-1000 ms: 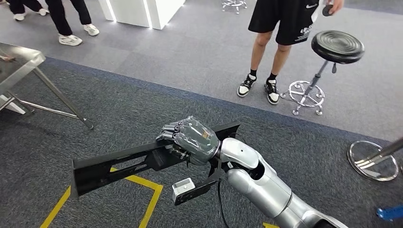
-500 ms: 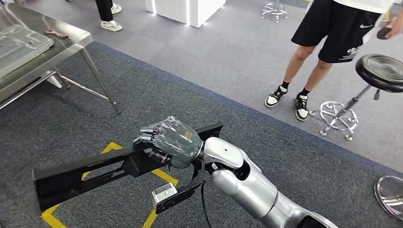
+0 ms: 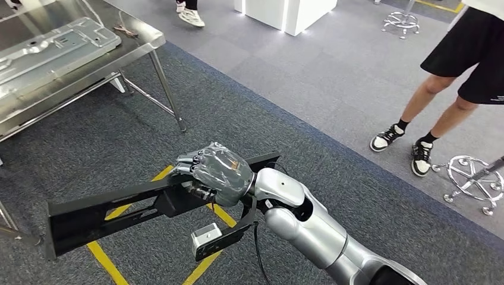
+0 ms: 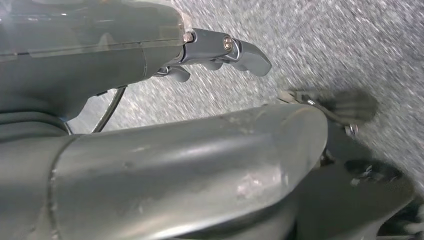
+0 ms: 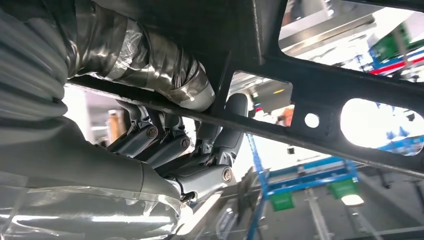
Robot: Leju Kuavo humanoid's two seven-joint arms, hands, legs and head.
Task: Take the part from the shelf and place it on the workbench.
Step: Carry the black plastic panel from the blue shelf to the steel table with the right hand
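R hand (image 3: 217,172) gripped the long black part (image 3: 113,211) near its R end, fingers (image 3: 189,168) curled over the top edge, grey thumb under it. In the R wrist view the dark fingers (image 5: 170,145) wrapped round a bar of the part (image 5: 320,90), which showed cut-out openings and a small round hole. Part was held roughly level above the dark carpet (image 3: 89,148), one end reaching toward the robot's L, the other poking out behind the hand. Silver R arm (image 3: 309,228) came in from lower R; a small white-faced camera block (image 3: 205,238) hung under the wrist.

Steel worktop (image 3: 139,44) stood at upper L, well apart from the part, w/ a pressed sheet-metal panel (image 3: 53,44) lying on it. Yellow floor tape (image 3: 107,261) ran under the part.

L hand (image 4: 220,50) seen close in L wrist view over blurred grey carpet: fingers part-curled w/ nothing between them; can't tell for sure how far apart.

A person in black shorts (image 3: 469,56) and black-and-white sneakers (image 3: 387,136) stood at R, beside the chrome base of a stool (image 3: 472,181). Another person's shoe (image 3: 191,16) at top, near a white plinth (image 3: 285,12).
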